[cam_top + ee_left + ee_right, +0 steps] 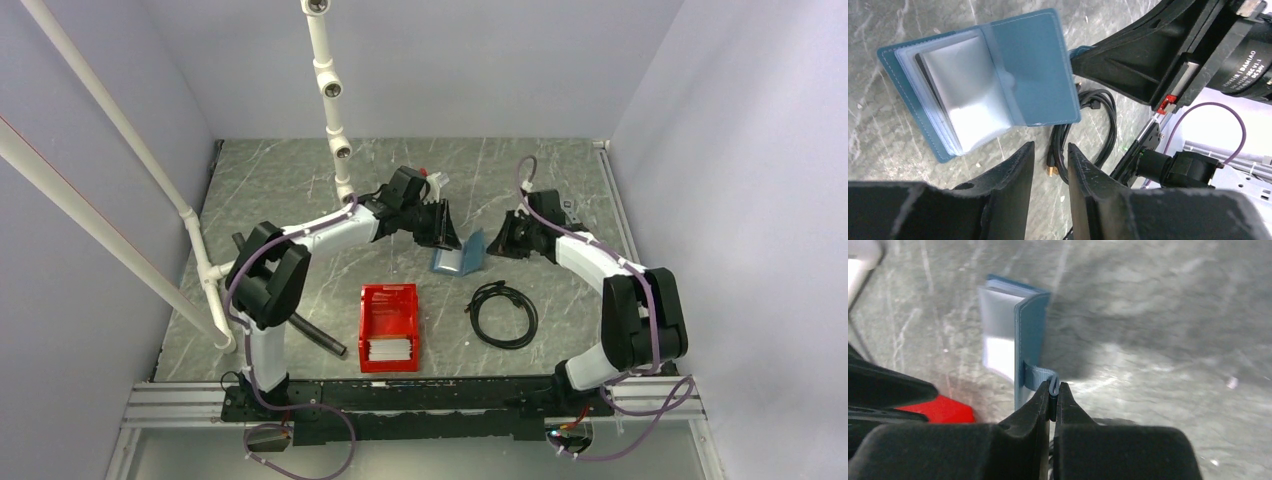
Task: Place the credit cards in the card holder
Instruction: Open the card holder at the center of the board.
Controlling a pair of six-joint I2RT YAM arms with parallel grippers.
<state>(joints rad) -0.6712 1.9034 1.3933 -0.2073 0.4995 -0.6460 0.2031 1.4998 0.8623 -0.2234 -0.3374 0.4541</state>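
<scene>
Jaws of right gripper (1054,390) pinch card holder (1031,327) strap; left gripper (1050,148) ajar.

Matt, perhaps leatherette card holder (1043,65), glossy sleeves (968,95)

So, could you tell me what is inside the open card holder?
Inside the card holder lie clear plastic sleeves; glare and stacking hide whether any holds a card.

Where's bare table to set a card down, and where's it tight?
Free: the table strip along the far wall, and between cable and right arm. Crowded: mid-table, where left gripper, right gripper and card holder meet, red bin just nearer.
</scene>
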